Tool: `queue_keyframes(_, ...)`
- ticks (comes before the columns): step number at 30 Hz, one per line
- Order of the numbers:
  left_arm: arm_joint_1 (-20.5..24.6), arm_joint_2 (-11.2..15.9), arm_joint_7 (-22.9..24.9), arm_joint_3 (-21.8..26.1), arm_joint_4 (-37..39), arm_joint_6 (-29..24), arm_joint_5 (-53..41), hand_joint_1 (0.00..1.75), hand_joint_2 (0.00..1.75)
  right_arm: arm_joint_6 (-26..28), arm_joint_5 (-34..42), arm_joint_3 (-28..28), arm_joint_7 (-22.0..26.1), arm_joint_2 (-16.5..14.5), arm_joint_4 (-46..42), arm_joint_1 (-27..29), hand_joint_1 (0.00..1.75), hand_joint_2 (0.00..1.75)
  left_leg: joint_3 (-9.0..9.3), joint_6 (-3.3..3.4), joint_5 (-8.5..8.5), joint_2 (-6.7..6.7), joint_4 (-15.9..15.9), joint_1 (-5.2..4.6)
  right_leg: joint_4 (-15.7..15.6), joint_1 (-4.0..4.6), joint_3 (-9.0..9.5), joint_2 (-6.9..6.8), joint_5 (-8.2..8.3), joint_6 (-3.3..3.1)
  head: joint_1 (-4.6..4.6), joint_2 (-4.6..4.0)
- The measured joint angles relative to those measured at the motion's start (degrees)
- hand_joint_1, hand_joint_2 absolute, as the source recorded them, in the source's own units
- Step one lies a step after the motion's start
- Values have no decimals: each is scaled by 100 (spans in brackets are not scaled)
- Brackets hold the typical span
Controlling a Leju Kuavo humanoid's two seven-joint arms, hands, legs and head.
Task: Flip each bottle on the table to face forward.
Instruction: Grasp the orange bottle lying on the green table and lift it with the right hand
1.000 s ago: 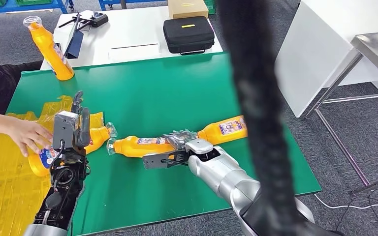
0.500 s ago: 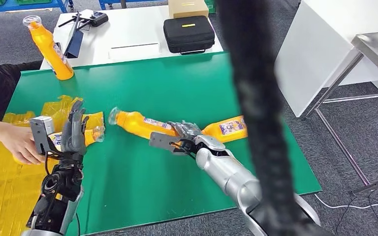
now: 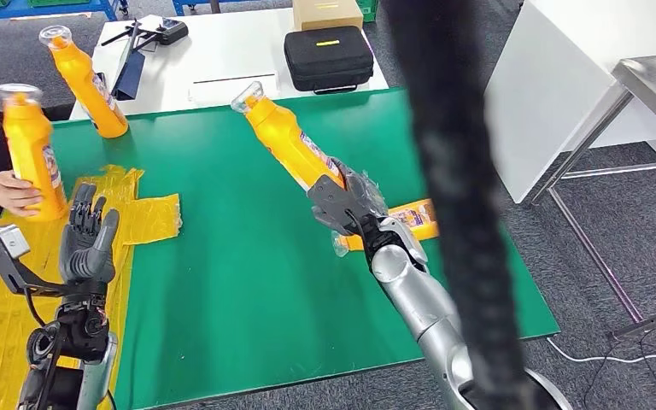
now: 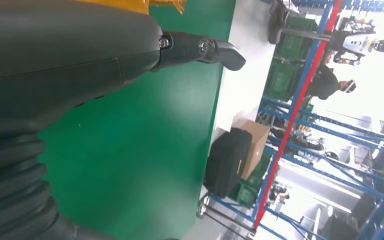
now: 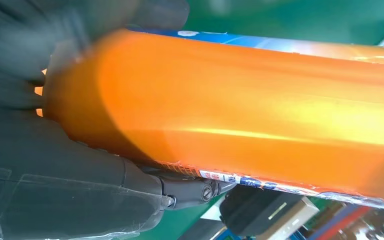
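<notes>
A: Where is there room on the green tabletop [image 3: 248, 256]?
B: Its broad middle, between the left hand [image 3: 85, 243] and right hand [image 3: 346, 205], lies bare.
A: What blocks the way?
B: The raised orange bottle [image 3: 286, 141] slants over the far middle; 1 lying bottle [image 3: 414, 218] sits just beside the right arm; yellow plastic sheets [image 3: 149, 213] cover the left edge.

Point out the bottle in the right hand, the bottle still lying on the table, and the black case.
Held bottle [image 3: 289, 145], head view, on its orange body above the right hand.
Lying bottle [image 3: 416, 215], head view, on its label.
Black case [image 3: 328, 57], head view, on its lid.
</notes>
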State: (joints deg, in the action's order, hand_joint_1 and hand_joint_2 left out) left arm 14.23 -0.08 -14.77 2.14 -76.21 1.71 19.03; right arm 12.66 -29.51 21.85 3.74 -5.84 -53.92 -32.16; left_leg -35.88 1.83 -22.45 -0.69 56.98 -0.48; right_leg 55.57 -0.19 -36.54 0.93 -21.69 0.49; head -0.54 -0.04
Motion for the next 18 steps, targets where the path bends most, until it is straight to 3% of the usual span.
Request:
queue_keyframes(7, -13, -102, 163, 1, -106, 488, 412, 0, 175, -26, -57, -76, 49, -76, -252, 75, 175, 175, -1, 0, 1, 4, 0, 0, 0, -1, -1, 1, 1, 0, 1, 0)
queue_keyframes(18, 191, -546, 549, -611, -98, 778, 1112, 0, 175, -69, -493, 337, 37, -959, 252, -337, 175, 175, -4, 0, 2, 5, 0, 1, 1, 1, -5, 1, 1, 0, 1, 0)
